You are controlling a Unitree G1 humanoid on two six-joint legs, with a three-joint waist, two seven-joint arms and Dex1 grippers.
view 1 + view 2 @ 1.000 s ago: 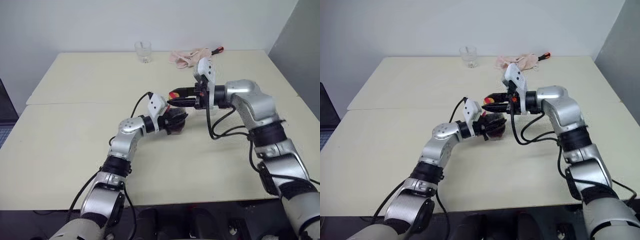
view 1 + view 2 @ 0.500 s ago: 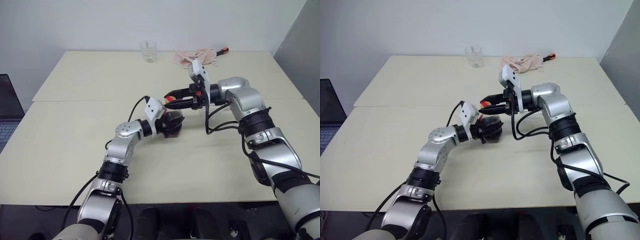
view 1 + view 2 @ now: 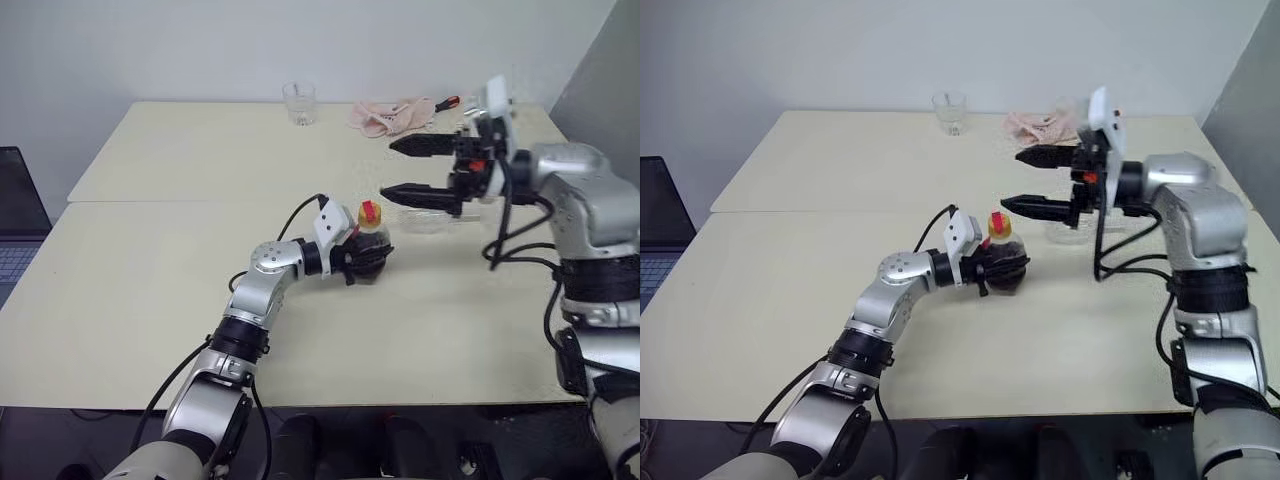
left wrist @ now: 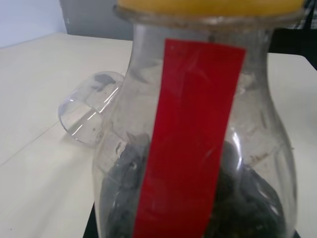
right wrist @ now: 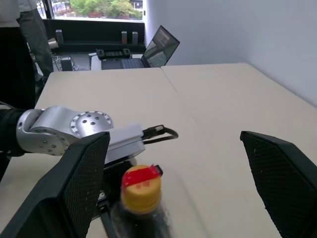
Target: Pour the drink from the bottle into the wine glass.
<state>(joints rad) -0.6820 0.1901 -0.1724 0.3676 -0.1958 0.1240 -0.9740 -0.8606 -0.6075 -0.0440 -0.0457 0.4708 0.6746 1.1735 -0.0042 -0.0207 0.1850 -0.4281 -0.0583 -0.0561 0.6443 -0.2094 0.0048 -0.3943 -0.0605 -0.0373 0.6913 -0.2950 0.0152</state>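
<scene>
Left gripper (image 3: pixel 368 258) clamped on capped bottle (image 3: pixel 371 240) upright above table (image 3: pixel 150 270), right gripper (image 3: pixel 405 168) spread wide above wine glass (image 3: pixel 432 219) lying sideways beside bottle.

Bottle (image 3: pixel 370 243): small, squat, clear plastic, upright near table middle, yellow cap on, red strip down neck. Drink (image 4: pixel 247 198): dark, nearly black, low in body. Wine glass (image 4: pixel 86 114): clear, lying on side, near bottle.
</scene>
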